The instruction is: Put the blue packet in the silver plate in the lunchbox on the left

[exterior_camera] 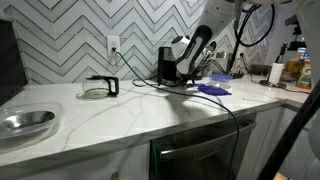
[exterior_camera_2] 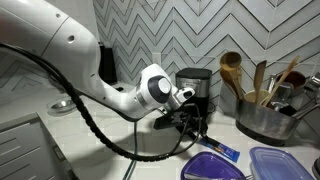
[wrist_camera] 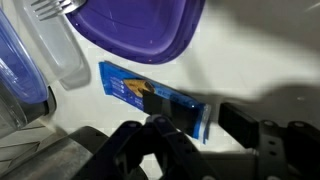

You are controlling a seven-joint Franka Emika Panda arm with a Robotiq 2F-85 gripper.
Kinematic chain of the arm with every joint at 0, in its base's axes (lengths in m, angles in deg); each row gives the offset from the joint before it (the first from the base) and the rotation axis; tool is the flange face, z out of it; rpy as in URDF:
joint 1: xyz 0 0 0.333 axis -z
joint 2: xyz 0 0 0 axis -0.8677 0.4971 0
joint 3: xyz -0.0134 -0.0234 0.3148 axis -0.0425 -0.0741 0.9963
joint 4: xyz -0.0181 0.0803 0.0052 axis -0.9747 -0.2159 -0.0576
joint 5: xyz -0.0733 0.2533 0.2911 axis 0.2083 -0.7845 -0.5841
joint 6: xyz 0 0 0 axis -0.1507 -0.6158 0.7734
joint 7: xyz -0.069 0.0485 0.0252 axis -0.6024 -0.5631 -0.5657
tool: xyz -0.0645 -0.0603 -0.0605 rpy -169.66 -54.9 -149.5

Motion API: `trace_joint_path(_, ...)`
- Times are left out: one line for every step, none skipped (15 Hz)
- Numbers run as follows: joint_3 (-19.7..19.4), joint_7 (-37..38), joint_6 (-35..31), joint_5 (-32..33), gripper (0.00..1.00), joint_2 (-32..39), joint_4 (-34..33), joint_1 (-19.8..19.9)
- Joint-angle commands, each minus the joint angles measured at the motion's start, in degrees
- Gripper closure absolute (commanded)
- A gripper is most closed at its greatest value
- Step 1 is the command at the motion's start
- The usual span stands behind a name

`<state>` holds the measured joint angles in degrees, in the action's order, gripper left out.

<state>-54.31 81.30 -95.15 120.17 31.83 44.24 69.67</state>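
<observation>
The blue packet lies flat on the white counter, just below a purple lid. It also shows in an exterior view. My gripper is open and low over the packet's near end. One finger overlaps the packet and the other stands clear beside it. The gripper shows in both exterior views. The silver plate sits empty far away at the other end of the counter. A clear lunchbox lies next to the purple lid.
A blue-lidded container sits by the purple lid. A pot of wooden utensils stands behind them. A black appliance stands against the tiled wall. My black gripper and cables are over mid-counter.
</observation>
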Motion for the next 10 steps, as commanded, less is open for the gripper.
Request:
trace_joint_path(-1.09,-2.16,1.24,-2.34,0.55,2.05,-1.52,-0.92)
trace_joint_path(-1.14,-2.25,1.27,-2.37,0.54,2.12,-1.56,-0.95)
trace_joint_path(-1.20,-2.26,1.28,-2.37,0.63,2.20,-1.53,-1.00)
trace_joint_path(-1.23,-2.29,1.28,-2.33,0.62,2.27,-1.57,-1.03)
trace_joint_path(-1.24,-2.32,1.28,-2.29,0.64,2.29,-1.58,-1.06)
trace_joint_path(-1.27,-2.31,1.29,-2.26,0.70,2.35,-1.56,-1.08)
trace_joint_path(-1.27,-2.36,1.24,-2.25,0.67,2.35,-1.55,-1.08)
trace_joint_path(-1.32,-2.37,1.20,-2.17,0.70,2.33,-1.52,-1.11)
trace_joint_path(-1.37,-2.40,1.14,-2.08,0.71,2.33,-1.50,-1.15)
trace_joint_path(-1.43,-2.42,1.10,-1.98,0.72,2.30,-1.48,-1.20)
